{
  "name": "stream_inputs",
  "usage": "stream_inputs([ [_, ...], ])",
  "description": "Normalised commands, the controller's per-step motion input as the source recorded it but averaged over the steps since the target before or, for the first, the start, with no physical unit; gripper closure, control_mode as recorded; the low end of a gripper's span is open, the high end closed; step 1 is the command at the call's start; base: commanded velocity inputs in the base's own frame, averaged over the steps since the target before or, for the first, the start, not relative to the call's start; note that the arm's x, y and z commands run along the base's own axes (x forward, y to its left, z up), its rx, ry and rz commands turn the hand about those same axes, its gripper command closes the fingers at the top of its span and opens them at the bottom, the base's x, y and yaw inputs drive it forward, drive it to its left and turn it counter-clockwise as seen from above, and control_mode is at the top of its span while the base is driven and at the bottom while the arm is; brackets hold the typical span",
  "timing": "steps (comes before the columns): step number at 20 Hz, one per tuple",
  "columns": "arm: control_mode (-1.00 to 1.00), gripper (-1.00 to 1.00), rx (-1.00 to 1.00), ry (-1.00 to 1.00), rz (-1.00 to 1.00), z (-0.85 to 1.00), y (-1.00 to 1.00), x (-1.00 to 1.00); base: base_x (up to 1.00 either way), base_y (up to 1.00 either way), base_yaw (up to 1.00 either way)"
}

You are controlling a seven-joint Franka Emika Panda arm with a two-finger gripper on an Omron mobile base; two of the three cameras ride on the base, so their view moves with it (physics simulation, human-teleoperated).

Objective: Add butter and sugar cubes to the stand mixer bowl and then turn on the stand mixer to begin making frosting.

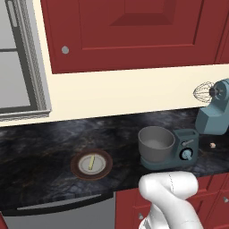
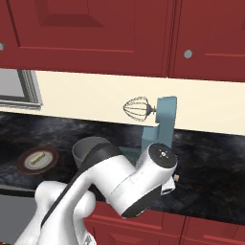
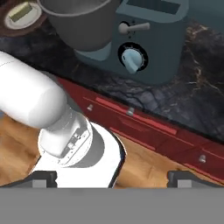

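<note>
Left base view: one butter point(image 1: 91, 162) stick on one brown-rimmed plate point(image 1: 77, 157), well left of stand mixer bowl point(image 1: 156, 143), which sits on stand mixer point(image 1: 210, 117); head tilted up, cut by right edge.
Right base view: arm hides most of bowl.
Hand view: gripper point(image 3: 112, 178) fingertips wide apart, holding nothing, pointed down toward the floor.
</note>
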Motion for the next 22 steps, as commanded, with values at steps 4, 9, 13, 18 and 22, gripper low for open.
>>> stream_inputs([
  [4, -1.0, -1.0, 0.22, -0.28, 0.22, -0.09, -0.44, 0.04, 0.0, 0.0, 0.0],
  [9, -1.0, -1.0, 0.23, -0.26, 0.21, -0.11, -0.4, 0.2, 0.0, 0.0, 0.0],
  [13, -1.0, -1.0, 0.17, -0.22, 0.15, -0.16, -0.34, 0.35, 0.0, 0.0, 0.0],
  [18, -1.0, -1.0, 0.1, -0.14, 0.07, -0.18, -0.22, 0.5, 0.0, 0.0, 0.0],
  [22, -1.0, -1.0, 0.03, -0.08, 0.01, -0.3, -0.09, 0.54, 0.0, 0.0, 0.0],
])
